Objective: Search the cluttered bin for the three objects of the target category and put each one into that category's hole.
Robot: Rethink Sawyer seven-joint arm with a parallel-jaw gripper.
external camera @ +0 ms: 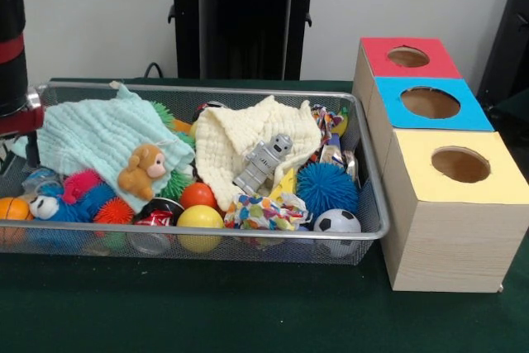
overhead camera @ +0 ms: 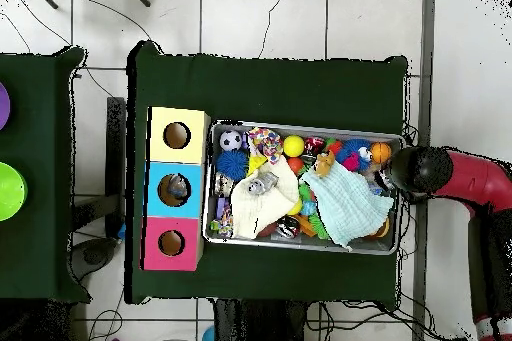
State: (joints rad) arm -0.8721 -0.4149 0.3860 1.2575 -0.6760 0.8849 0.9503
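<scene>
Fingers can't be made out; your arm (overhead camera: 440, 173) is moving at the bin's (external camera: 207, 241) 3 o'clock overhead. Yellow ball (external camera: 200, 221), front centre, looks light, smooth, slippery: grip across its middle.

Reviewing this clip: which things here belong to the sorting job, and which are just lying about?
Job:
mesh bin
red-topped box
blue-topped box
yellow-topped box
bin clutter, e.g. grey robot figure, soccer ball

Lying about:
green disc
purple disc
</scene>
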